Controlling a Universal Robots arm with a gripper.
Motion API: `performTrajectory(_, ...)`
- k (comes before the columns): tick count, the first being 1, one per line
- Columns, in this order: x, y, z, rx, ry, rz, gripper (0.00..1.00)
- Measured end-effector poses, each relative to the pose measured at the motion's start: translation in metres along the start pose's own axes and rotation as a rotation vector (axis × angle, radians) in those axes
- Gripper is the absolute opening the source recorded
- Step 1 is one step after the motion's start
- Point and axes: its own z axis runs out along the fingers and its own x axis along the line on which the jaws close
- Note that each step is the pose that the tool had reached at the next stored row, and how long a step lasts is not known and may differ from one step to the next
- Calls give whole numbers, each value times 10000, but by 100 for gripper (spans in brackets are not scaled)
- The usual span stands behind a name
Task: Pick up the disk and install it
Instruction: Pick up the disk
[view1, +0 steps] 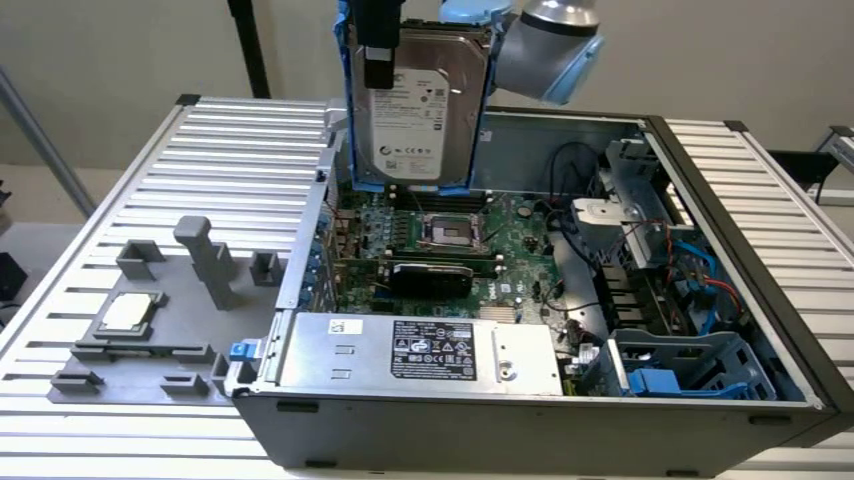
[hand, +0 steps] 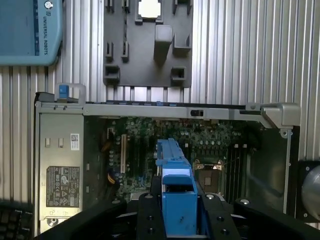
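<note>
Table (view1: 227, 150): ribbed aluminium, carries everything. The case sits on it.

Case (view1: 534, 430): open desktop chassis lying on its side, interior exposed. All places below are relative to the case.

Motherboard (view1: 441, 240): flat on the case floor, CPU socket roughly mid-board.

Power supply (view1: 427, 350): silver box with a black label, inside the case along its near wall in the exterior view.

Fixture plate (view1: 134, 378): grey, on the table just outside the case, on the exterior view's left. It has an upright post and several small brackets.

Arm (view1: 554, 40): silver and light-blue joint above the far side of the case.

Drive cage (view1: 681, 370): blue plastic, inside the case at its near corner on the exterior view's right, with blue cables running next to it.

Disk (view1: 420, 110): in the air above the case, over the far end of the motherboard and clear of it. It hangs upright with the white label facing the exterior camera and the blue carrier frame along its side and lower edges. In the wrist view it is edge-on, with the blue frame (hand: 175, 170) running straight down toward the board.

Gripper (hand: 180, 220): jaws about half closed, clamped on the top end of the disk. One black finger (view1: 378, 50) lies across the label face. The disk is fully carried and touches nothing else.

Chip (view1: 127, 312): small silver square seated on the fixture plate, outside the case and well apart from the disk.
</note>
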Motion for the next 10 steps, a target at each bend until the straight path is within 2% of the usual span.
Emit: performTrajectory(10, 140, -453, -16, 1, 0, 2, 33)
